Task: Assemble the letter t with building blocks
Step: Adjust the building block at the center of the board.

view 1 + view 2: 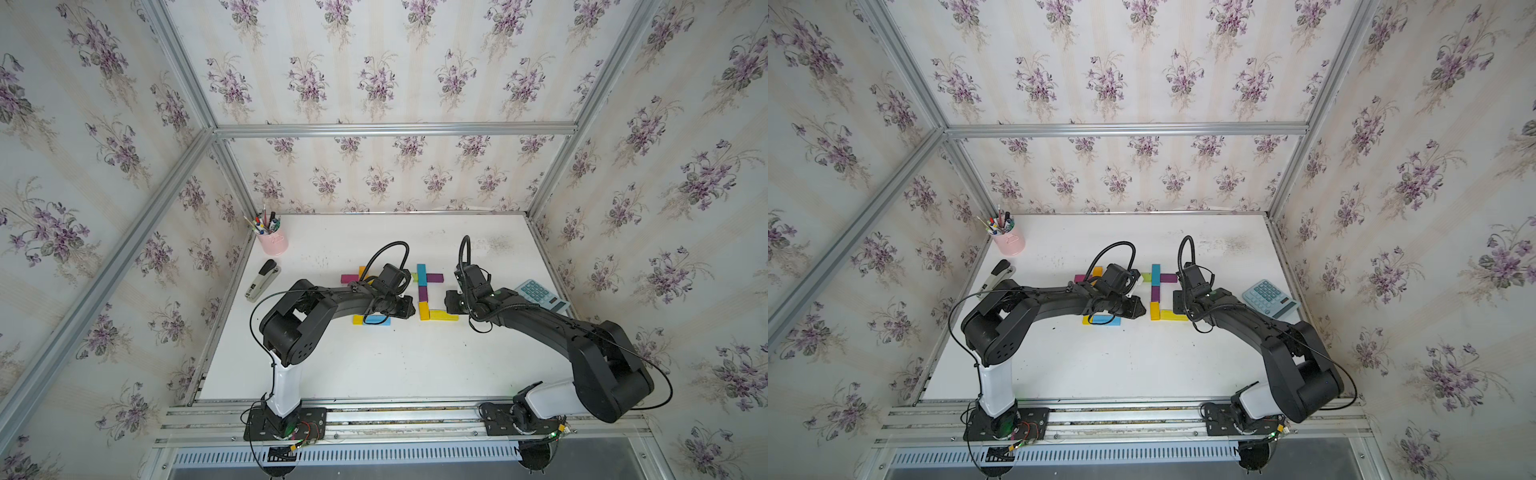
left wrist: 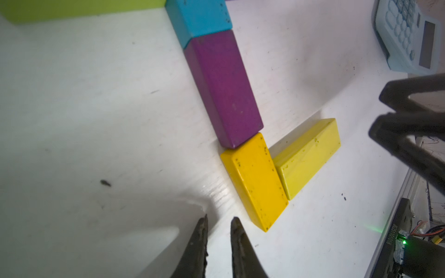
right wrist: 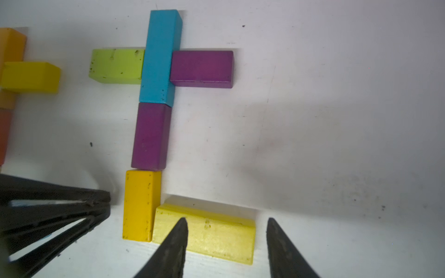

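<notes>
- The middle stem block (image 3: 150, 137) lies flat on the table (image 1: 374, 365), about mid-table; everything below is placed from it.
- The upper stem block (image 3: 160, 57) touches its far end, in line with it.
- The lower stem block (image 3: 140, 204) touches its near end.
- Behind it, the left crossbar block (image 3: 116, 66) and the right crossbar block (image 3: 202, 68) touch the two sides of the upper stem block.
- The foot block (image 3: 216, 231) lies to its front right, against the lower stem block's right side.
- A second block group (image 1: 350, 278) lies near its left, partly hidden.
- The calculator (image 1: 540, 295) lies well to its right.
- The stapler (image 1: 262, 280) lies far to its left.
- The pen cup (image 1: 273, 241) stands far to its left and behind, in the table's corner.
</notes>
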Tool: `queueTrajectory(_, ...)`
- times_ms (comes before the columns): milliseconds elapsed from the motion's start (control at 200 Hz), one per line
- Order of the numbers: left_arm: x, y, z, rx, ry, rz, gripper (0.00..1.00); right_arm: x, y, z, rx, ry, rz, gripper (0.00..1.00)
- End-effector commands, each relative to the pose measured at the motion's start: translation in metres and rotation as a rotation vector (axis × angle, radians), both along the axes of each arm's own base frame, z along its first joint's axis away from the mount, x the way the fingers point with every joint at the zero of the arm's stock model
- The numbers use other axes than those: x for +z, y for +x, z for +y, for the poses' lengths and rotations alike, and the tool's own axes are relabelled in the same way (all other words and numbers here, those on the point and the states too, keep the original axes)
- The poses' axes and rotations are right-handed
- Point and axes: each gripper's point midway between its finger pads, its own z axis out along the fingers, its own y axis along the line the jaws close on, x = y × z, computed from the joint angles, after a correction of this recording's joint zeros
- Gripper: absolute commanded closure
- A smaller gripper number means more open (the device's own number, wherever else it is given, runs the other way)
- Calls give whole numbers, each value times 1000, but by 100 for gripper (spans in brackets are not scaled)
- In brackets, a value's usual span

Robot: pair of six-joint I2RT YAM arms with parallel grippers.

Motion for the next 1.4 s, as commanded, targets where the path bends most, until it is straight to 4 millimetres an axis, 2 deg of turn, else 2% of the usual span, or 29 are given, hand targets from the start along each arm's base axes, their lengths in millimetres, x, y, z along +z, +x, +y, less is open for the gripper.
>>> queueTrajectory(0, -1, 6, -1, 24, 9, -4, 77, 18, 2, 13, 52, 79, -63, 46)
queueTrajectory(165, -8, 6, 3, 42, 34, 8, 76, 30, 0, 18, 85, 109, -90, 44)
queueTrajectory(530, -10, 6, 4, 48, 47, 13, 70, 23, -12, 20, 104, 137, -63, 32)
queueTrajectory(1064, -16, 6, 6, 48, 62, 23, 67, 18, -11, 23, 109, 141, -44, 30)
queueTrajectory(1394, -12, 3, 8, 43, 60, 14, 75, 7, -13, 23, 113, 130, -18, 29)
